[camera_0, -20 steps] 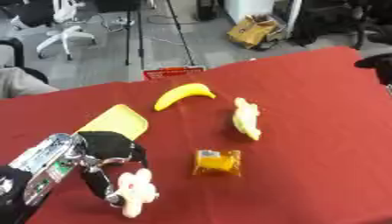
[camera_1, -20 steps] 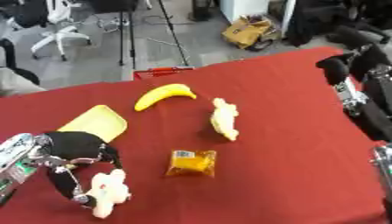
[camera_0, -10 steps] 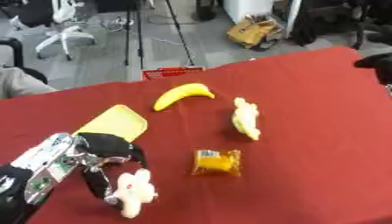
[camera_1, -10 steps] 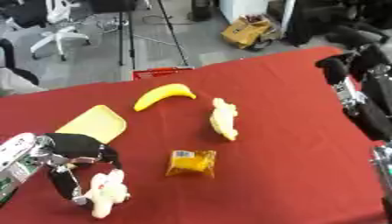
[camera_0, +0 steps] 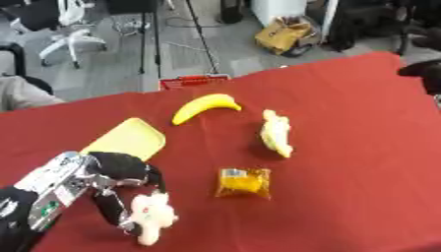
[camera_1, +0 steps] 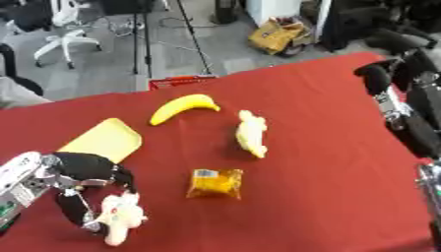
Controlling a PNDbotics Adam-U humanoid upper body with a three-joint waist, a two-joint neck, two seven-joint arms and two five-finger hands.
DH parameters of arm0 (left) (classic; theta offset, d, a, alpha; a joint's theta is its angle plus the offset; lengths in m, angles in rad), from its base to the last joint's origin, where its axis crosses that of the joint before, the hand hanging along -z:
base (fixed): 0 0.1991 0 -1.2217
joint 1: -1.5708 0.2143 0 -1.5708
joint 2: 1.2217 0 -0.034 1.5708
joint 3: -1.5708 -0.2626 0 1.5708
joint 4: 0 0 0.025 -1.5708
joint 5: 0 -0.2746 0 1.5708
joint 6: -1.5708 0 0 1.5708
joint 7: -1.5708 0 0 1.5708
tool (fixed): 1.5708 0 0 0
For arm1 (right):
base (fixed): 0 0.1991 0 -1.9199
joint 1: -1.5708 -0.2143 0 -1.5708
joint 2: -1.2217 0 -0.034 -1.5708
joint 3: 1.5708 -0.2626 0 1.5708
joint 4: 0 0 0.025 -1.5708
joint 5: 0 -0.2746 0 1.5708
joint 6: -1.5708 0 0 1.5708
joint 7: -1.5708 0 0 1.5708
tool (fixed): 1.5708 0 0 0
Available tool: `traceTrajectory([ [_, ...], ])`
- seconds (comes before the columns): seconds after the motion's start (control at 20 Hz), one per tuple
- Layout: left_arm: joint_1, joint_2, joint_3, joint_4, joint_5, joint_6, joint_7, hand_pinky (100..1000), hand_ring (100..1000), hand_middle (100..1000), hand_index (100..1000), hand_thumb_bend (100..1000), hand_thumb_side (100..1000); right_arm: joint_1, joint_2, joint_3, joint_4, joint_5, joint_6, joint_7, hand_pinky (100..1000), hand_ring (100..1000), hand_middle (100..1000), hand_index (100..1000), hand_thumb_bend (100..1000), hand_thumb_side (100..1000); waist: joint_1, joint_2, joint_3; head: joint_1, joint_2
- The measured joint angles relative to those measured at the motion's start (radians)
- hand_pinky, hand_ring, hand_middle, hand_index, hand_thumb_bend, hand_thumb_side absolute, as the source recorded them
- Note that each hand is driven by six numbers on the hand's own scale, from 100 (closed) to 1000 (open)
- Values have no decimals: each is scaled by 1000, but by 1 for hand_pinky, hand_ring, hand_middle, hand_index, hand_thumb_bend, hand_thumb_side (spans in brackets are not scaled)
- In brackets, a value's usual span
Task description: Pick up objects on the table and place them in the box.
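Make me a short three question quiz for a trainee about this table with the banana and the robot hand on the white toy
1. True or false: the banana lies in the yellow tray.
2. What does the left hand have its fingers curled round?
A. white toy
B. orange packet
C. banana
3. Fill in: the cloth on the table is ____.

Key: 1 false, it lies on the cloth beside the tray. 2 A. 3 red.

Silver left forearm (camera_0: 53, 189), black left hand (camera_0: 120, 170), perhaps green marking
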Motion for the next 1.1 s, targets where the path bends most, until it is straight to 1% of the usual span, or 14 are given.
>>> traceTrajectory([
  [0.05, 0, 0, 0, 1, -4, -8, 8, 696, 668, 725, 805, 683, 418, 0, 0, 0, 0, 0, 0, 0, 750, 667, 845, 951, 467, 815, 0, 0, 0, 0, 0],
  [0.15, 0, 0, 0, 6, -16, -23, 23, 617, 578, 628, 723, 708, 388, 0, 0, 0, 0, 0, 0, 0, 750, 667, 845, 951, 467, 815, 0, 0, 0, 0, 0],
  [0.25, 0, 0, 0, 13, -28, -36, 36, 562, 522, 580, 679, 683, 377, 0, 0, 0, 0, 0, 0, 0, 750, 667, 845, 951, 467, 815, 0, 0, 0, -1, 0],
  [0.4, 0, -5, 0, 22, -45, -48, 48, 550, 509, 566, 665, 676, 369, 0, 0, 0, 0, 0, 0, 0, 750, 667, 845, 951, 467, 815, 0, 0, -1, -1, 0],
  [0.5, 0, -7, 0, 27, -53, -54, 54, 528, 489, 542, 641, 642, 357, 0, 0, 0, 0, 0, 0, 0, 750, 667, 845, 951, 467, 815, 0, 0, -1, -2, -1],
  [0.55, 0, -8, 0, 29, -56, -56, 56, 497, 460, 507, 600, 540, 320, 0, 0, 0, 0, 0, 0, 0, 751, 667, 845, 951, 467, 815, 0, 0, -1, -3, -1],
  [0.6, 0, -8, 0, 30, -60, -59, 59, 497, 460, 507, 600, 540, 320, 0, 0, 0, 0, 0, 0, 0, 751, 667, 845, 951, 467, 815, 0, 0, -1, -3, -1],
  [0.65, 0, -8, 1, 30, -65, -63, 63, 379, 337, 380, 463, 343, 269, 0, 0, 0, 0, 0, 0, 0, 750, 667, 845, 951, 467, 816, 0, 0, -1, -3, -1],
  [0.7, 0, -11, 3, 30, -71, -70, 70, 379, 337, 380, 463, 343, 269, 0, 0, 0, 0, 0, 0, 0, 750, 667, 845, 951, 467, 816, 0, 0, -1, -4, -2],
  [0.75, 0, -14, 5, 30, -77, -78, 83, 317, 270, 310, 395, 205, 228, 0, 0, 0, 0, 0, 0, 0, 750, 667, 845, 951, 468, 816, 0, 0, -1, -4, -4],
  [0.8, 1, -17, 8, 32, -85, -83, 103, 317, 270, 310, 395, 205, 228, 0, 0, 0, 0, 0, 0, 0, 750, 667, 845, 951, 468, 816, 0, 0, -1, -4, -5],
  [0.85, 2, -20, 12, 36, -92, -86, 124, 276, 226, 261, 349, 100, 213, 0, 0, 0, 0, 0, 0, 0, 750, 667, 845, 951, 467, 817, 0, 0, -1, -4, -7],
  [0.95, 13, -25, 24, 39, -103, -82, 165, 262, 204, 242, 332, 100, 244, -1, 0, 0, 0, 0, 0, 0, 750, 667, 845, 951, 468, 817, 0, 0, -1, -5, -8],
  [1.1, 41, -25, 66, 36, -86, -44, 204, 254, 189, 229, 318, 100, 252, -1, 0, 0, 0, 0, 0, -1, 750, 667, 845, 951, 468, 817, 0, 0, 3, -10, -8],
])
